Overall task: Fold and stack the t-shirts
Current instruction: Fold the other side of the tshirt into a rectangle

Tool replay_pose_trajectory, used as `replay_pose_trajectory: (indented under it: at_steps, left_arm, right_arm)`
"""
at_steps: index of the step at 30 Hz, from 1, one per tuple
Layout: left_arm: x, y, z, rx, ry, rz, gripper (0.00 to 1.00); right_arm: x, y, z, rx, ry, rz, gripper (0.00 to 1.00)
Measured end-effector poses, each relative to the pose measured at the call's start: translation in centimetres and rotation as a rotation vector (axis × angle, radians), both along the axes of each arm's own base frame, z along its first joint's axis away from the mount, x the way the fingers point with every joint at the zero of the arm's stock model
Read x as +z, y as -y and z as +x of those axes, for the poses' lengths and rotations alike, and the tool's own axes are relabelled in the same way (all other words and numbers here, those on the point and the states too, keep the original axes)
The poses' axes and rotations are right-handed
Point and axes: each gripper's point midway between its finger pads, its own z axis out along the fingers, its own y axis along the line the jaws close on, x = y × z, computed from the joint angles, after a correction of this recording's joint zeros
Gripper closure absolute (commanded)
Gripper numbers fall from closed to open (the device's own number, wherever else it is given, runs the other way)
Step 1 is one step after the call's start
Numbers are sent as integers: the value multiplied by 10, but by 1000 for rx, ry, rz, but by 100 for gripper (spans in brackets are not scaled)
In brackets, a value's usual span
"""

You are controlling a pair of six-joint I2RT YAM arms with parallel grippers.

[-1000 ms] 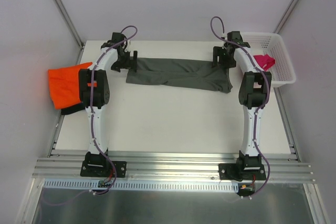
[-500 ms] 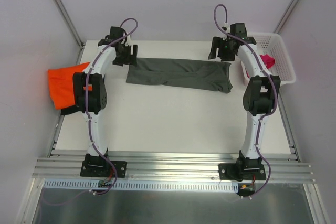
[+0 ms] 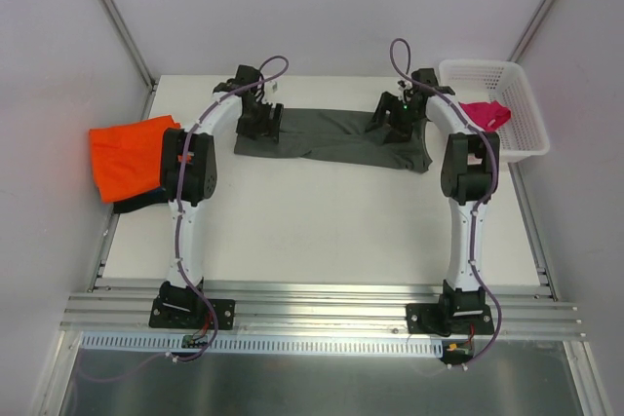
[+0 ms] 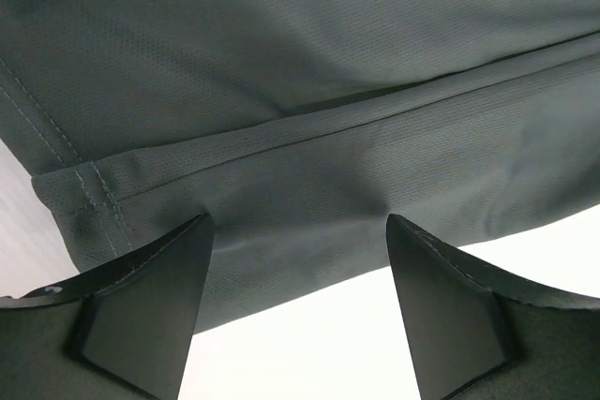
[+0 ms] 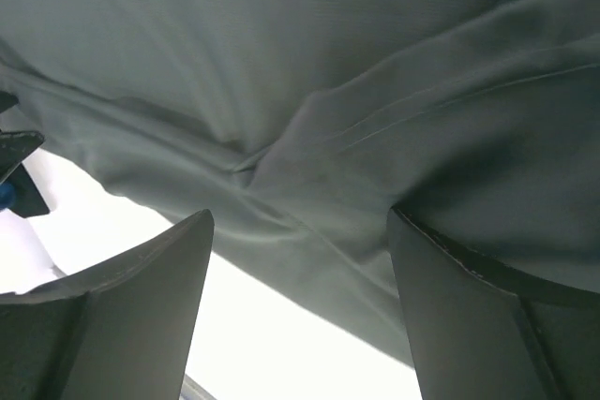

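My left gripper [image 4: 298, 224] is released: its 2 fingers stand spread just above the dark grey t-shirt [image 4: 300, 63], close to a stitched hem and a long fold line, with white counter [image 3: 322, 231] showing at the near edge. I can't see any cloth pinched between them. My right gripper [image 5: 300, 220] is released too, jaws wide over a rumpled stretch of the same shirt, where several creases run together.

From above, both arms reach to the far side of the counter, 1 gripper near each end of the grey shirt. The shirt lies there as a long, narrow band running left to right, so I judge it folded lengthwise and not yet folded across into a compact packet.

Further out, the orange t-shirt [image 3: 127, 155] sits at the left edge of the counter, roughly squared, on top of a dark t-shirt [image 3: 136, 206] that only peeks out below it. I take that pair as the stack, 2 shirts done. At the far right, the magenta t-shirt [image 3: 485, 114] lies crumpled in the white basket [image 3: 526, 148], untouched.

By my reckoning the job is about half done: the grey shirt needs finishing and stacking, then the magenta 1 needs the whole treatment.
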Motion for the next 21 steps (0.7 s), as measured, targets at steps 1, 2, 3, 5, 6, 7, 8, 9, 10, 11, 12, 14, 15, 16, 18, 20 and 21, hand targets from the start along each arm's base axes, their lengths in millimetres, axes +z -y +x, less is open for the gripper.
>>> replay_pose_trajectory:
  at_steps: [1, 2, 3, 5, 6, 7, 8, 9, 10, 11, 12, 14, 15, 16, 18, 20, 21]
  left_arm:
    - [-2, 0, -1, -1, -8, 2, 25]
    - [-4, -1, -3, -2, -13, 3, 25]
    - [-5, -1, -4, -3, -17, 3, 24]
    - [-8, 0, -7, -7, -29, -2, 24]
    - [-12, 0, -11, -11, -42, -6, 25]
    - [-15, 0, -15, -14, -56, -8, 25]
    - [-14, 1, -16, -16, -54, -11, 25]
    - [-13, 2, -18, -20, -57, -22, 25]
    - [-14, 3, -23, -23, -67, -28, 25]
    - [-14, 3, -28, -27, -79, -34, 25]
    - [-13, 4, -34, -30, -91, -42, 25]
    - [-14, 4, -45, -30, -114, -52, 26]
    - [-13, 4, -51, -32, -125, -58, 25]
    - [-13, 4, -57, -33, -136, -64, 25]
    - [-13, 4, -70, -37, -157, -73, 26]
    - [-13, 5, -84, -36, -184, -86, 26]
    - [-13, 5, -93, -35, -201, -91, 26]
  right_arm:
    - [-4, 1, 0, -8, -14, 7, 21]
    - [-10, 3, 0, -20, -35, 15, 21]
    - [-12, 4, -1, -28, -46, 25, 21]
    - [-12, 7, 1, -42, -53, 44, 21]
    - [-11, 7, 2, -46, -53, 48, 21]
    - [-11, 8, 2, -51, -54, 52, 21]
    - [-11, 9, 3, -55, -55, 54, 21]
    - [-11, 9, 2, -57, -58, 56, 21]
    - [-12, 9, 1, -56, -61, 60, 21]
    - [-14, 8, 0, -54, -66, 66, 21]
    - [-14, 7, -1, -53, -70, 75, 21]
    - [-14, 7, -8, -49, -74, 87, 21]
    - [-14, 7, -14, -47, -87, 91, 21]
    - [-14, 7, -21, -46, -98, 95, 21]
    - [-15, 7, -36, -44, -127, 99, 21]
    - [-15, 8, -54, -43, -163, 102, 21]
    - [-16, 8, -62, -43, -181, 102, 21]
